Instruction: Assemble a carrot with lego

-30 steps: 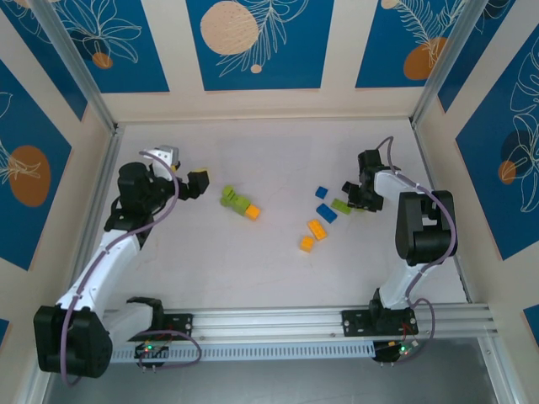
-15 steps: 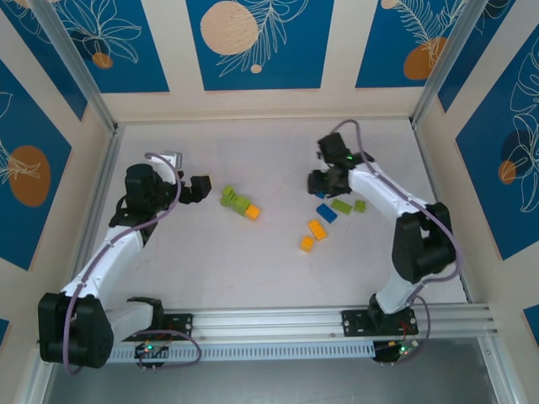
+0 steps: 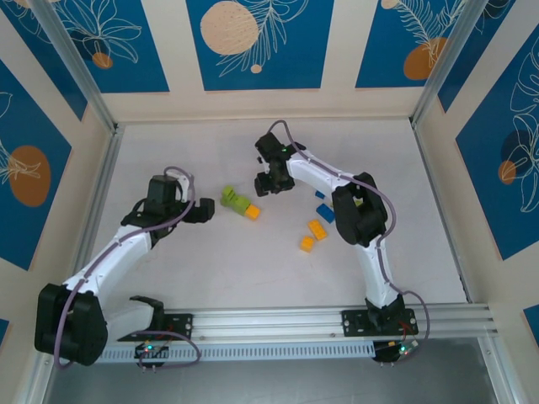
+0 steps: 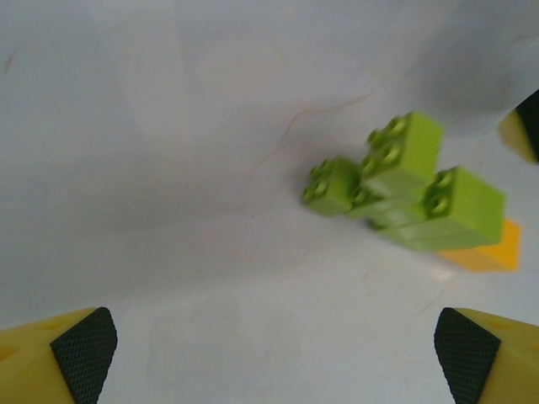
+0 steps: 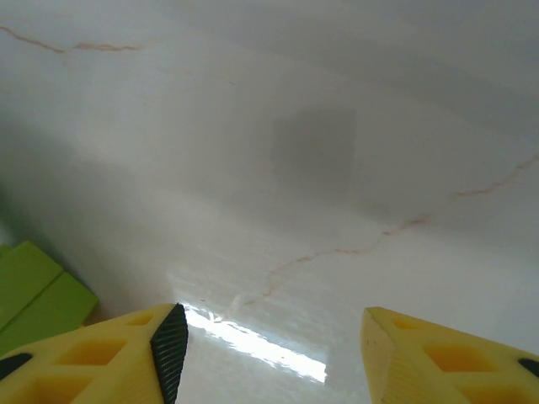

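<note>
mostly hidden behind the lime green bricks point(image 4: 413, 194), an orange brick point(image 4: 484, 255) peeks out; left gripper point(image 4: 274, 349) spread wide, empty; right gripper point(image 5: 271, 341) parted, empty

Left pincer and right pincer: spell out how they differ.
The left pincer stands wider open than the right pincer. The left pincer sits left of the green-and-orange lego stack, with the stack right of centre in its view; the right pincer hovers beyond the stack's right side, with the stack at its view's left edge. Both are open and hold nothing.
</note>
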{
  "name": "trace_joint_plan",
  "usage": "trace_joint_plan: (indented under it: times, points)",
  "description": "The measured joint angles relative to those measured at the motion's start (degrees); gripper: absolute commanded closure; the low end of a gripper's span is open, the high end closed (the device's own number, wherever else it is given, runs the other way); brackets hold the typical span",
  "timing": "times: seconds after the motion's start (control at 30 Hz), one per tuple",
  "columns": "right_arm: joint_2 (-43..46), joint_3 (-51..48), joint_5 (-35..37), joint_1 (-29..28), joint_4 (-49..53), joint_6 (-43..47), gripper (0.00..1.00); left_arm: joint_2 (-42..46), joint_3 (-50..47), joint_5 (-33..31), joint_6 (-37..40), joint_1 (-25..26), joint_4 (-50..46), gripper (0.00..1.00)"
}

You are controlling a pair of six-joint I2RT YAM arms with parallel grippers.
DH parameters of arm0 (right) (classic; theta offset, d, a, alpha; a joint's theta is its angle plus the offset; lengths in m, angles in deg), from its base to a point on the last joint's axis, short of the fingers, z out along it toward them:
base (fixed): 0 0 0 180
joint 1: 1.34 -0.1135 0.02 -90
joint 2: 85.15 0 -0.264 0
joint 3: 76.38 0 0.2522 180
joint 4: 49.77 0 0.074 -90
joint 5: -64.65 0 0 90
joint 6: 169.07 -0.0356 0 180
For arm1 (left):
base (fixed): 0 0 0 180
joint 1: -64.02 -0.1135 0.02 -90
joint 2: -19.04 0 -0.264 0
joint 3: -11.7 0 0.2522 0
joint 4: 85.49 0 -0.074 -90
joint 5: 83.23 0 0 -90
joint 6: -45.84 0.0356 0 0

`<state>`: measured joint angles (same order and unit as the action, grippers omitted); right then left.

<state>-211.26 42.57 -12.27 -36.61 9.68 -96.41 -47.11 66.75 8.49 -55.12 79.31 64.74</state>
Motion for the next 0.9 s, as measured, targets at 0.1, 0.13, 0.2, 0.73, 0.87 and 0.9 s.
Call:
trace_joint_plan:
  times: [0.1,0.13,0.2,0.73,0.87,0.9]
  points:
    - [-0.9,2.6,-0.1,-1.0,0.5,0.0,0.42,-2.1,0.0,-1.8,-0.3,0.9,-3.0,0.02]
    - [-1.1,3.1,-0.3,-1.2,0.5,0.0,0.42,-3.0,0.0,-2.3,-0.3,1.4,-3.9,0.02]
    - [-1.6,4.4,-0.5,-1.7,0.8,0.3,0.42,-5.6,0.5,-3.0,-0.5,3.0,-5.9,0.03]
    - [-1.5,1.5,-1.9,-3.7,1.7,0.4,0.44,-21.0,6.5,-4.0,-1.9,8.5,-7.0,0.01]
    - [-0.7,-0.3,-2.4,-4.4,1.6,0.4,0.43,-23.5,8.5,-5.0,-2.1,8.5,-6.3,0.01]
    - [-0.4,-0.8,-2.5,-4.6,1.5,0.4,0.43,-24.0,9.1,-5.2,-2.1,8.5,-6.1,0.01]
